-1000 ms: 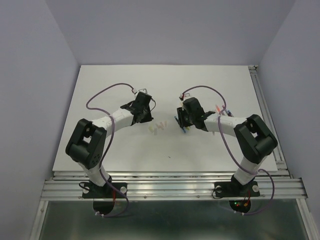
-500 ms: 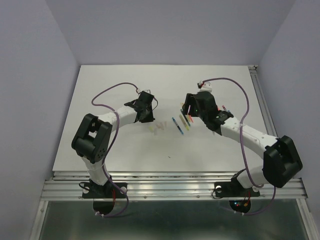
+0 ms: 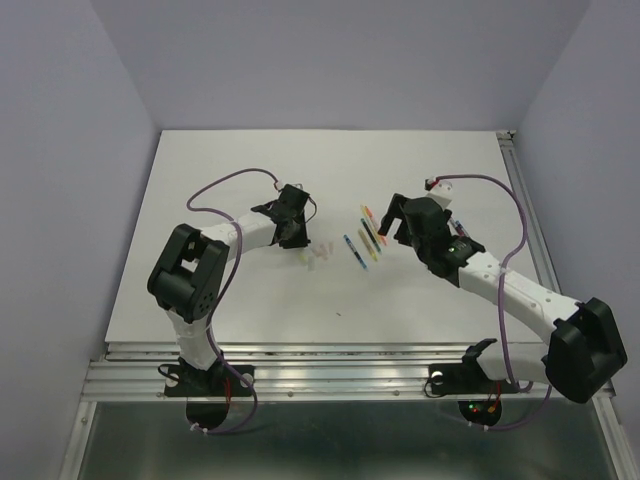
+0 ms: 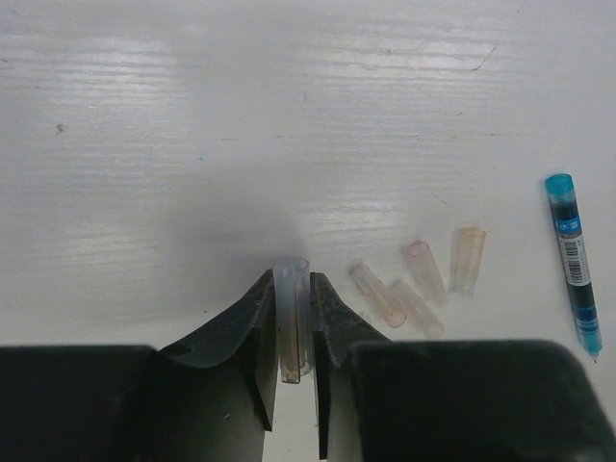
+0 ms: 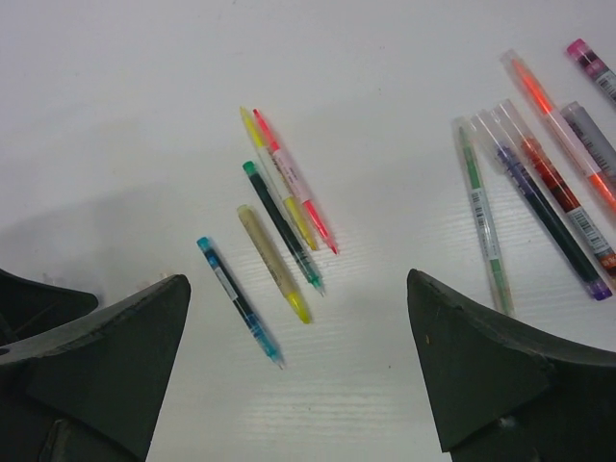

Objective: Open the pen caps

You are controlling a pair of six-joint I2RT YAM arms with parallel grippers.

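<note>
A lab: white table (image 3: 250,300), aluminium rails (image 3: 340,372).

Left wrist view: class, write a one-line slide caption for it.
Left fingers pinch one translucent pen cap; four loose caps and a blue pen lie on the white table beside it.

Pen caps (image 4: 423,273) lie on table (image 3: 420,160) just L of pens (image 5: 281,224).

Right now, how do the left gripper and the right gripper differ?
The left gripper is shut on a pale pen cap; the right gripper holds nothing. The left gripper's jaws stand close together, the right gripper's wide apart. The left gripper has loose caps beside it, the right gripper faces a group of pens. Both are black and point at the white table.
</note>
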